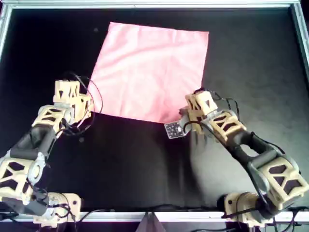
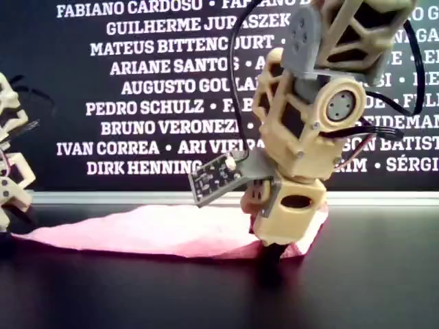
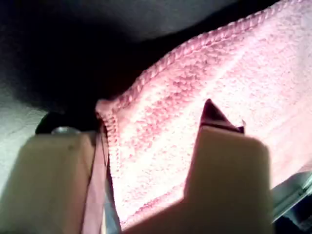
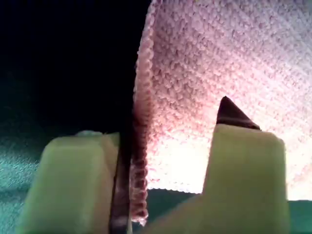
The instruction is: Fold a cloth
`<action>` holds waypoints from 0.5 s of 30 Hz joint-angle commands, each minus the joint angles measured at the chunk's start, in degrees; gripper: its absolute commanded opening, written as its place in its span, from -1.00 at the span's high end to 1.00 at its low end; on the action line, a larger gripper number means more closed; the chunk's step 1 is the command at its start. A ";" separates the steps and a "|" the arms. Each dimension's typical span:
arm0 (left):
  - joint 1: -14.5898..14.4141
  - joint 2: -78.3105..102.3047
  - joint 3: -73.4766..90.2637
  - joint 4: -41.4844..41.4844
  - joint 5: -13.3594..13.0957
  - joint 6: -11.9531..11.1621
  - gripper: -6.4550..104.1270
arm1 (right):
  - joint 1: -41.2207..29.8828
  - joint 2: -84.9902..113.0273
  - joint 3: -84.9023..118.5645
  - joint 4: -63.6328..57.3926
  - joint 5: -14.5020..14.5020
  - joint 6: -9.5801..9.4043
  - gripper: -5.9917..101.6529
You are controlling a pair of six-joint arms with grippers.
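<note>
The light-pink cloth (image 1: 149,67) lies spread flat on the black table, tilted slightly in the overhead view. My left gripper (image 1: 89,107) stands at its near corner on the overhead view's left. In the left wrist view, the left gripper (image 3: 141,122) is open, with the cloth (image 3: 204,73) corner between its fingers. My right gripper (image 1: 186,113) stands at the near corner on the overhead view's right. The right gripper (image 4: 156,122) is open too, and the cloth (image 4: 209,58) edge rises along one finger. In the exterior view that corner of the cloth (image 2: 158,229) lies flat beside the right gripper (image 2: 271,247).
The black table (image 1: 145,164) has a metal frame (image 1: 154,5) around it. A small circuit-board camera (image 1: 174,129) juts from the right wrist. A dark wall with white names (image 2: 137,103) stands behind the table. The left arm (image 2: 10,171) shows at the exterior view's left edge.
</note>
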 commanded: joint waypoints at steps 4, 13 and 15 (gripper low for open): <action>-1.76 -0.53 -0.88 -0.35 -0.44 0.35 -0.32 | -0.70 -2.29 -5.63 -2.11 0.35 0.26 -0.44; -1.85 -0.62 -0.97 -0.44 -0.44 0.35 -0.32 | -0.70 -2.55 -6.33 -2.11 0.35 0.26 -0.43; -1.85 -0.79 -0.97 -0.53 -0.44 0.35 -0.31 | -0.70 -2.55 -6.24 -2.11 0.35 0.26 -0.42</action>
